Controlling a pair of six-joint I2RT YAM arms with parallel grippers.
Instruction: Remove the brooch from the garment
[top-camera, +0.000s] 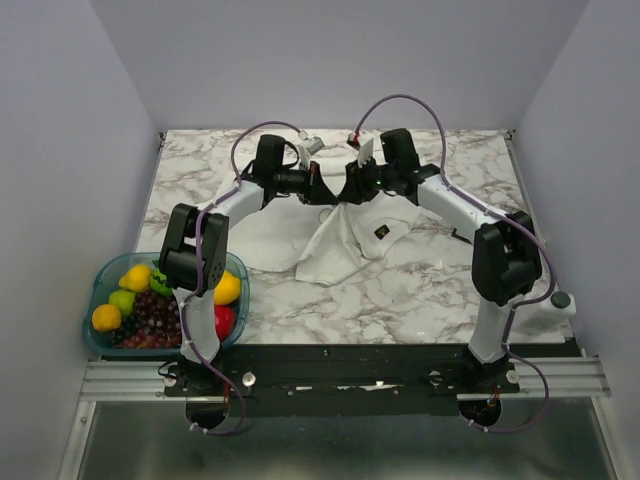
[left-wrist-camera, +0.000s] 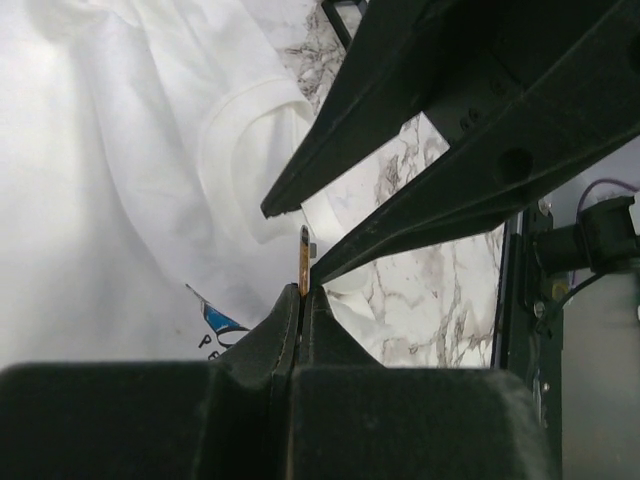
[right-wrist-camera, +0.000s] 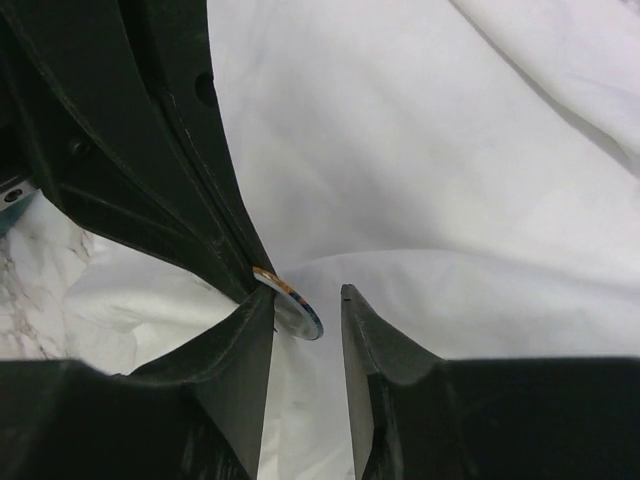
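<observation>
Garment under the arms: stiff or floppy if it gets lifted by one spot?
Likely floppy: the garment drapes in soft folds from a raised peak, holding no shape. Probably light, since one small pinch seems to hold it tented. It may trail after the brooch clamped in the left tool, so expect drag.

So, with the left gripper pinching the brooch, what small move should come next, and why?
Probably close the right gripper on the garment just beside the brooch. The left gripper is shut on the brooch's edge, but the right jaws stand open with white cloth showing between them, so nothing seems to hold the garment back when the left arm pulls.
</observation>
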